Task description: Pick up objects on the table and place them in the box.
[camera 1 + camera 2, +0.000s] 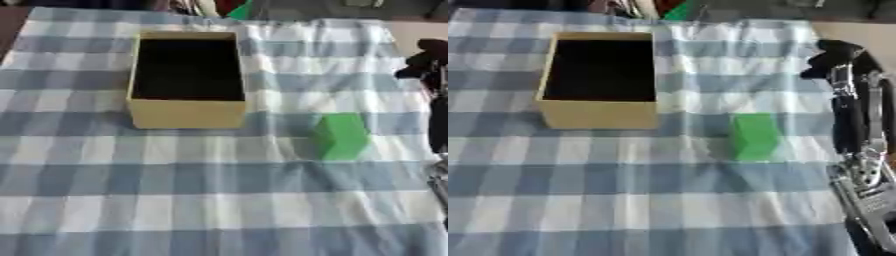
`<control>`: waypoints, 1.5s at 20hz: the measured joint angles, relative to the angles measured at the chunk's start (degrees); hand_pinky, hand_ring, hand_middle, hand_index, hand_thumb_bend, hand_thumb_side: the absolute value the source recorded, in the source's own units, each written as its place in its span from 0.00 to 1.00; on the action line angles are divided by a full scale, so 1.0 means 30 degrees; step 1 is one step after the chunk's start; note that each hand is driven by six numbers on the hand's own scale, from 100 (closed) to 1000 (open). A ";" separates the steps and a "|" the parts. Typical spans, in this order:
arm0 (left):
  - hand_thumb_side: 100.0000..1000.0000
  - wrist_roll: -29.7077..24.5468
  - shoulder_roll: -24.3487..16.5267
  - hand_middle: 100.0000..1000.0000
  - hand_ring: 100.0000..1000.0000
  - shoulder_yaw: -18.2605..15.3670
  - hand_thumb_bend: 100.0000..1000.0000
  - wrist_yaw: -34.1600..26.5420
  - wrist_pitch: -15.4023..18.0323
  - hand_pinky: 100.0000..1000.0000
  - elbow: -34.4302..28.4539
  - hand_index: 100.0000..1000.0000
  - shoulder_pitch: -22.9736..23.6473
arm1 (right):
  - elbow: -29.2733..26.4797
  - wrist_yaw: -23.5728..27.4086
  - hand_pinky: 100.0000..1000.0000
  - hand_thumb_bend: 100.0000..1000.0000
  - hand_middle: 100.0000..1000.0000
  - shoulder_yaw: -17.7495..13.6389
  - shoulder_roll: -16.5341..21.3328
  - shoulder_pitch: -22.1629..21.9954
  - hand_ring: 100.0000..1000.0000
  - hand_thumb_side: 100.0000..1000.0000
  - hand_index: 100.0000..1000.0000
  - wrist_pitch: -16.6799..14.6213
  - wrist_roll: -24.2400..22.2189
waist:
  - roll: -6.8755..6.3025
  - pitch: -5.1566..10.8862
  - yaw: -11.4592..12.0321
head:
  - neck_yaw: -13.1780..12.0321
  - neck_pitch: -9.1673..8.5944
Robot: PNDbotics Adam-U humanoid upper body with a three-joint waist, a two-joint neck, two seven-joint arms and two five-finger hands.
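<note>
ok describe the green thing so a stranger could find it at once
Start at the open tan cardboard box on the blue-and-white checked tablecloth. Look to its right and slightly nearer: the small green block lies there alone. It is the only loose object on the cloth.

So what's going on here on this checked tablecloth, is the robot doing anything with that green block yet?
Not yet. The green block sits alone on the checked cloth, in front of and to the right of the open tan box. I can't tell if anything is inside the box, as it is dark. The robot's right hand hangs at the right edge, above and beyond the block, holding nothing. Its left hand isn't in view.
</note>
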State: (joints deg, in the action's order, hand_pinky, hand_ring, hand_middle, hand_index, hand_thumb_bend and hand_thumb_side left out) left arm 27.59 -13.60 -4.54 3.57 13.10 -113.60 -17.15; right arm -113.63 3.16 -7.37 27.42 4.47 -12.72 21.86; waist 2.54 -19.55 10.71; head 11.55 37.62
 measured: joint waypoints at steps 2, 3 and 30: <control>0.87 -0.0005 0.0000 0.61 0.54 0.0000 0.00 0.0000 -0.0005 0.66 0.0000 0.71 0.0000 | 0.0000 -0.0215 0.57 0.00 0.51 -0.0005 0.0013 0.0000 0.48 0.77 0.71 0.0002 -0.0176 | 0.0002 0.0000 0.0000 | -0.0012 -0.0002; 0.87 -0.0008 0.0000 0.61 0.54 0.0000 0.00 0.0000 -0.0007 0.66 0.0000 0.71 0.0001 | 0.0000 -0.0375 0.58 0.00 0.53 -0.0021 0.0066 0.0000 0.50 0.77 0.73 -0.0001 -0.0298 | 0.0003 0.0001 0.0000 | -0.0022 -0.0002; 0.87 -0.0132 -0.0047 0.61 0.54 0.0004 0.00 0.0102 -0.0126 0.66 0.0000 0.71 0.0194 | 0.0000 -0.7983 0.81 0.13 0.86 0.0389 1.0061 -0.0783 0.82 0.69 1.00 0.4008 -1.2833 | 0.0139 0.0317 -0.0135 | -0.0231 0.0004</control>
State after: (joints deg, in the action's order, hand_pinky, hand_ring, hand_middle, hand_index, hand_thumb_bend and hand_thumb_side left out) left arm 27.19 -13.74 -4.53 3.88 12.72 -113.60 -16.57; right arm -113.63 -20.79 -6.20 57.60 2.12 -0.70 -16.64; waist 2.95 -18.59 10.30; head 10.86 37.63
